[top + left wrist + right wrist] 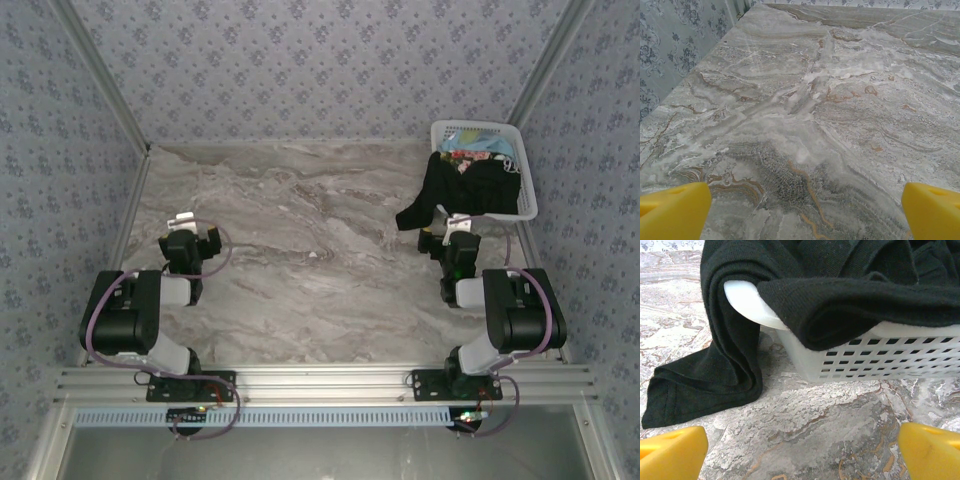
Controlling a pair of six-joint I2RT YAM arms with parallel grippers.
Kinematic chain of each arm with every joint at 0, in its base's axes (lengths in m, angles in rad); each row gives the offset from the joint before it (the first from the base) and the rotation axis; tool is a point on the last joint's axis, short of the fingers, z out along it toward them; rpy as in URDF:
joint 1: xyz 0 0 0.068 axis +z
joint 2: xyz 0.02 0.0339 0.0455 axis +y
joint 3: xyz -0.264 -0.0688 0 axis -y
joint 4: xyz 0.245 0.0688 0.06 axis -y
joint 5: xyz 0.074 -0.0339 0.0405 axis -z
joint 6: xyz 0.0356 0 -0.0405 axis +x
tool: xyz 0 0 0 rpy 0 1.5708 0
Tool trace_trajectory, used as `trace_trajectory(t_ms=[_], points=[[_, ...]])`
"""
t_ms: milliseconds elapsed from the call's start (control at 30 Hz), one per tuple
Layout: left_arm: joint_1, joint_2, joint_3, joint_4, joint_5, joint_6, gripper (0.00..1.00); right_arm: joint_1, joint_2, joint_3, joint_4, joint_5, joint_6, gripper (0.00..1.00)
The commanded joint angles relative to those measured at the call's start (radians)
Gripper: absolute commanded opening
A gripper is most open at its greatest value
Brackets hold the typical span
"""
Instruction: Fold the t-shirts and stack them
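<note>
Yellow right fingers [671,452] stand spread just short of the black t-shirt [730,365], which droops over the basket [875,360] rim onto the worktop [820,420]. Best to pinch that hanging fold and lift it clear. Left fingers [672,212] are spread too.

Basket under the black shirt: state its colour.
White lattice basket, clearest in the right wrist view.
</note>
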Motion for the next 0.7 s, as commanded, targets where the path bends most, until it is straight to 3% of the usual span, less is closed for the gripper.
trace_trajectory(t_ms=[0,100,200,300,400,467,500,533,567,600,667], points=[[0.005,0.008,0.021,0.034,-0.007,0.012,0.98,-0.007,0.006,0.017,0.043,0.033,-0.022,1.00],[-0.001,-0.055,0.016,-0.012,-0.013,0.018,0.98,0.028,-0.062,-0.065,0.142,0.128,-0.025,1.00],[-0.042,-0.186,-0.007,-0.063,-0.127,0.031,0.98,0.115,-0.202,-0.117,0.177,0.314,-0.108,1.00],[-0.079,-0.319,0.015,-0.184,-0.200,0.031,0.98,0.156,-0.455,-0.012,-0.191,0.363,-0.063,1.00],[-0.121,-0.441,0.105,-0.326,-0.275,0.024,0.98,0.164,-0.593,0.262,-0.593,0.385,0.063,1.00],[-0.129,-0.481,0.183,-0.410,-0.332,-0.066,0.98,0.118,-0.578,0.511,-0.928,0.205,0.201,1.00],[-0.125,-0.490,0.281,-0.581,-0.398,-0.254,0.98,0.076,-0.550,0.626,-1.072,0.093,0.296,1.00],[-0.106,-0.492,0.422,-0.887,-0.374,-0.466,0.98,0.048,-0.523,0.700,-1.171,0.093,0.464,1.00],[-0.073,-0.479,0.542,-1.131,-0.280,-0.581,0.98,-0.012,-0.489,0.734,-1.162,0.034,0.526,1.00],[-0.042,-0.447,0.583,-1.165,-0.196,-0.619,0.98,-0.073,-0.456,0.757,-1.115,-0.122,0.562,1.00],[0.019,-0.370,0.655,-1.176,0.024,-0.679,0.98,-0.130,-0.355,0.870,-1.185,-0.153,0.615,0.94]])
